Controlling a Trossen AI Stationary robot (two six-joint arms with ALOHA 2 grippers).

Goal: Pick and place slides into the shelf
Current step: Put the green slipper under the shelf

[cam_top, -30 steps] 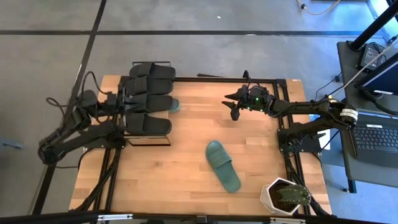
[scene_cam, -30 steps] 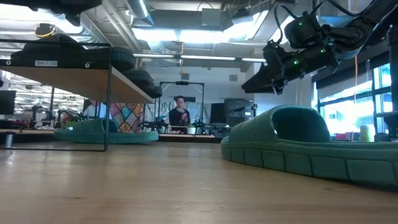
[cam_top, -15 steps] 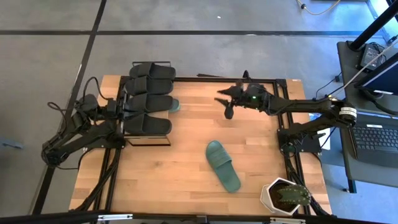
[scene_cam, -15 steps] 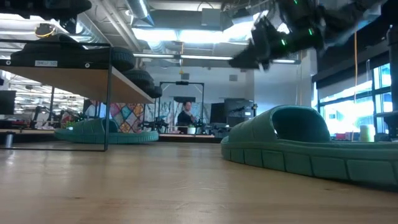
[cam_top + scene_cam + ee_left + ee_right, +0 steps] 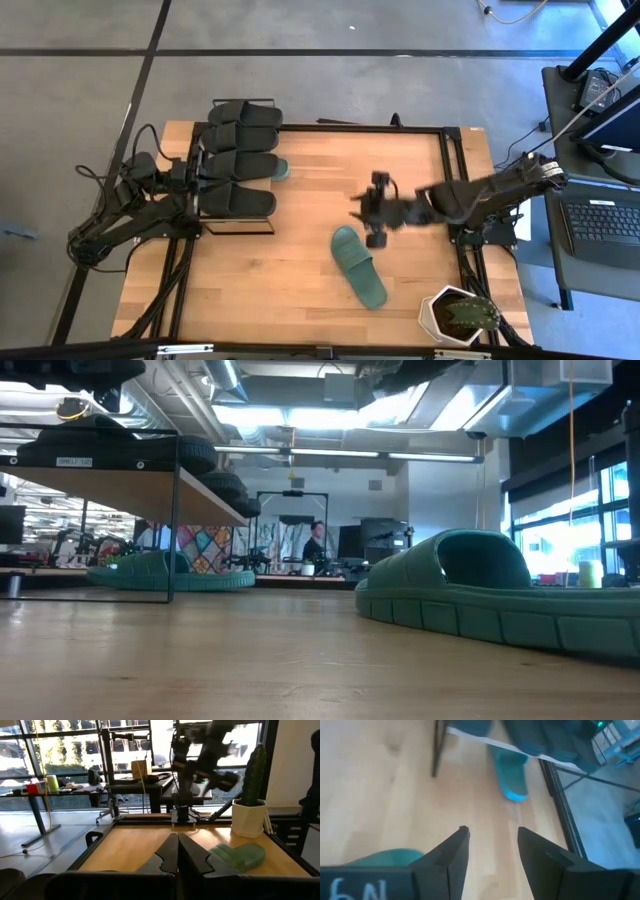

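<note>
Holds four black slides (image 5: 240,155) on the shelf (image 5: 262,229), with one teal slide (image 5: 282,169) tucked under it, far across the table from the right gripper (image 5: 366,215). Lies just beside and below that claw: a second teal slide (image 5: 358,265), flat on the table (image 5: 280,290), untouched. Reaches high over the table's middle, right arm stretched out, fingers (image 5: 451,851) parted and grasping nothing. Rests by the shelf, left gripper (image 5: 177,851) clenched and empty, fingers pressed together
</note>
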